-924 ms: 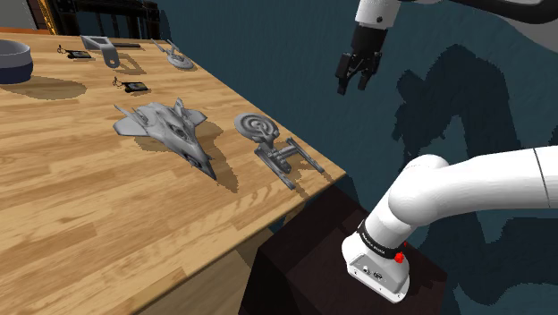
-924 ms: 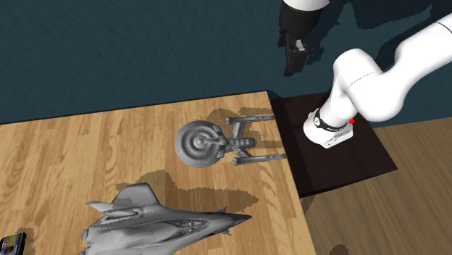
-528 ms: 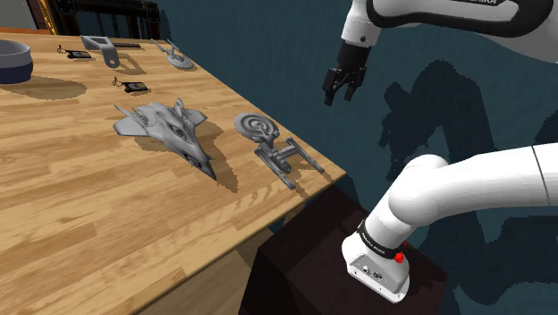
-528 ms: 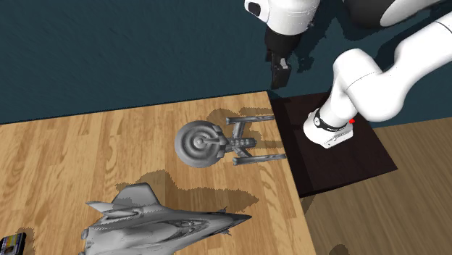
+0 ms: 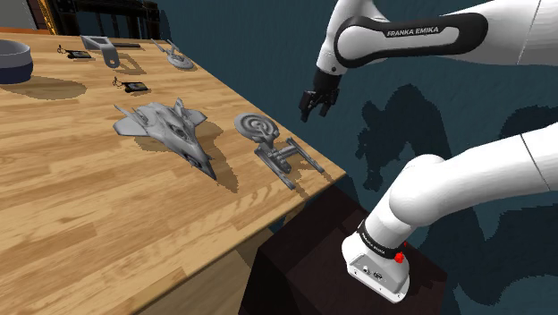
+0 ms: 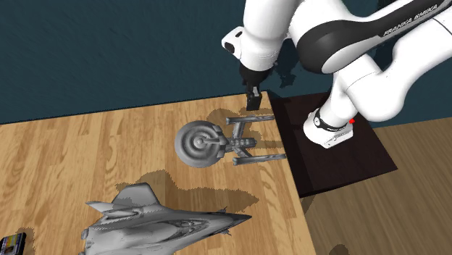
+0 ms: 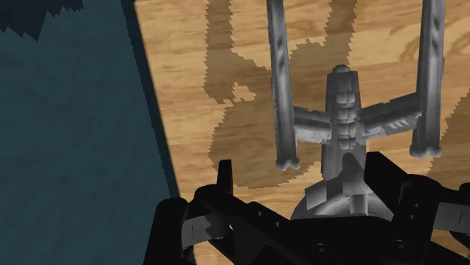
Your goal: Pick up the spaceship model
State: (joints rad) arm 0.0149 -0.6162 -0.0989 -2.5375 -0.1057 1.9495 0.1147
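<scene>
Fingers [image 7: 386, 175] stand apart, gripping nothing, above the desk [image 5: 80, 206] near its corner. I count two saucer ships. The spaceship model [image 5: 271, 143] lies flat on the desk just below the fingers, untouched, and a second saucer ship [image 5: 176, 58] sits far beyond them. One jet model [image 5: 165, 127] lies past the spaceship model from the fingers. My target is grey, with a ringed round saucer, a slim hull and two long tubes on struts. In the wrist view its saucer is mostly hidden behind the fingers' black base, and both tubes are cut off at the edge.
</scene>
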